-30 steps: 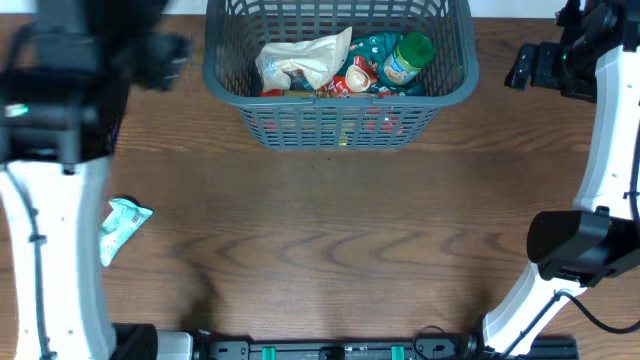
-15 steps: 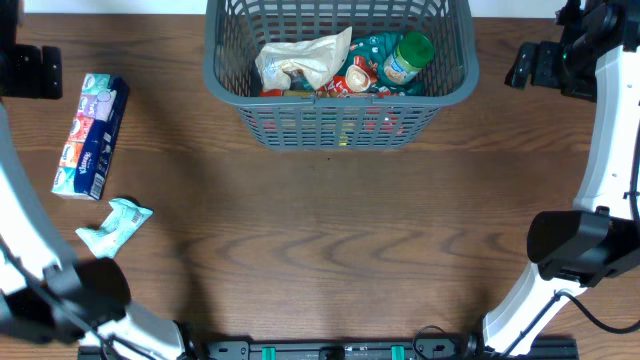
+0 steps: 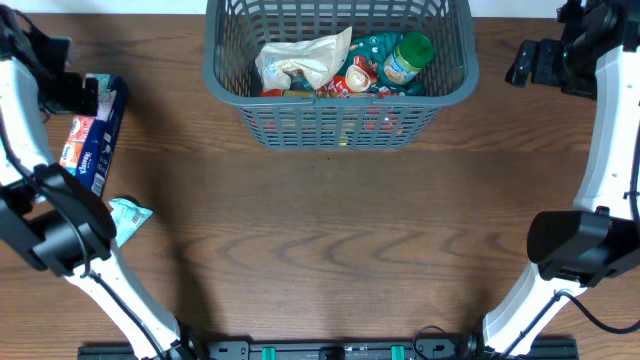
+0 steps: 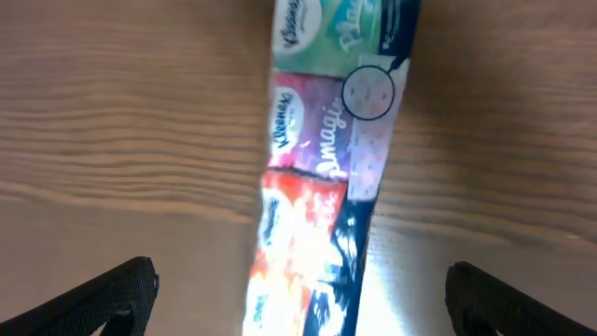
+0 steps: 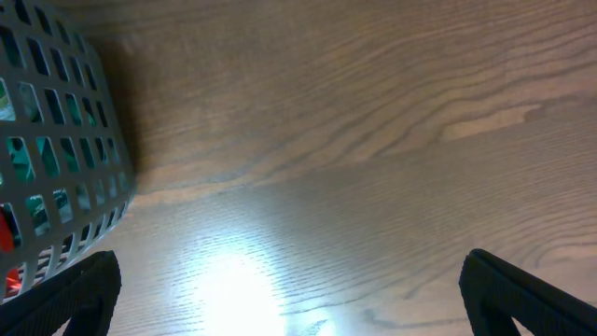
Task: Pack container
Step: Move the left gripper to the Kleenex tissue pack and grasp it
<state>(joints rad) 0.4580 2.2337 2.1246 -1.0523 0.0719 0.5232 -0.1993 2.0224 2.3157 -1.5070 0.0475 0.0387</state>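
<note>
Left pincer (image 4: 312,303) spread wide over glossy rectangular tissue pack (image 4: 322,159), right pincer (image 5: 298,303) likewise apart.

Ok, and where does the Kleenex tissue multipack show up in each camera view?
Overhead: the tissue multipack lies at the far left of the picture, left of the container.
Left wrist: it runs top to bottom through the middle.
Right wrist: not in view; only the container's wall at the left edge.
Shared landmark: the wood-grain table, seen in all three views.
</note>
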